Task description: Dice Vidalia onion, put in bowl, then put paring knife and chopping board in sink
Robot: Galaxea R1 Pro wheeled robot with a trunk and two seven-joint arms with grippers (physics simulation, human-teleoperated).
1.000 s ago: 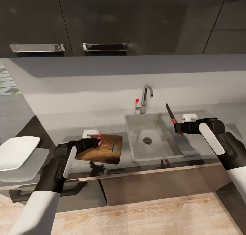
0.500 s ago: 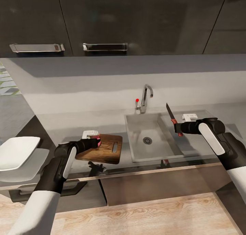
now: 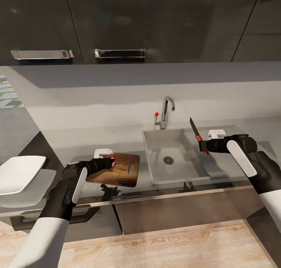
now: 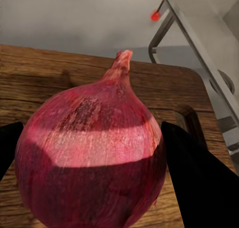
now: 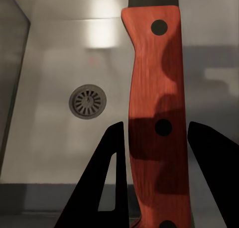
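Dark-brown wooden chopping board with oval slot (image 3: pixel 119 169) flat on grey metallic bench (image 3: pixel 78 147), left of steel sink basin (image 3: pixel 171 158). Reddish-purple onion (image 4: pixel 89 153) on board between left pincer (image 3: pixel 110 162) fingers. Red-handled dark-bladed paring knife (image 3: pixel 196 135) upright in right pincer (image 3: pixel 203 146), over sink's right rim. White squarish bowl (image 3: pixel 19 172) far left.

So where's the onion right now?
The onion sits between the left gripper's fingers on the chopping board, left of the sink in the head view.
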